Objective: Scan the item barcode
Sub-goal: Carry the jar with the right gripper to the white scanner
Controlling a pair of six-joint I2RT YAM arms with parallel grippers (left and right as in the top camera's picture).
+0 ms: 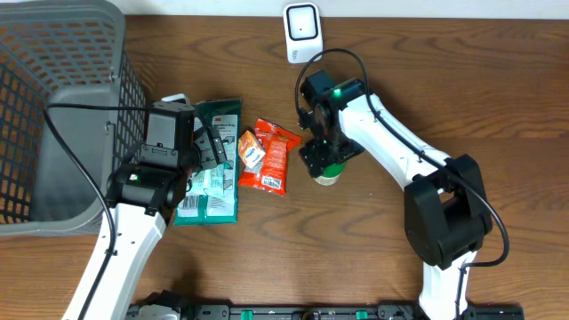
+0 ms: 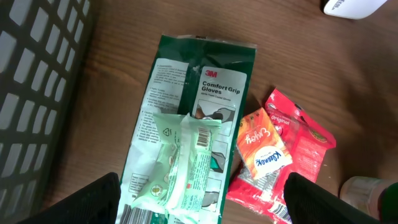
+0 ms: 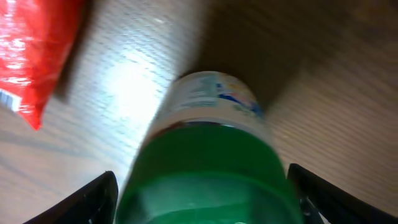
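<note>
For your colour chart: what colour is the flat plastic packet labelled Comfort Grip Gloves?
The packet is dark green, clearest in the left wrist view.

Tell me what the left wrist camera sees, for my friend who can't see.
A green 3M Comfort Grip Gloves pack lies on the wooden table with a pale green packet, barcode up, on top. Right of it an orange packet rests on a red bag; a grey basket is at left, and the left claw is open.

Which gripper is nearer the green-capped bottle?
Right. The right gripper sits directly over the bottle, straddling it. The left gripper is well off to its left, over the gloves pack, beyond the red packets.
</note>
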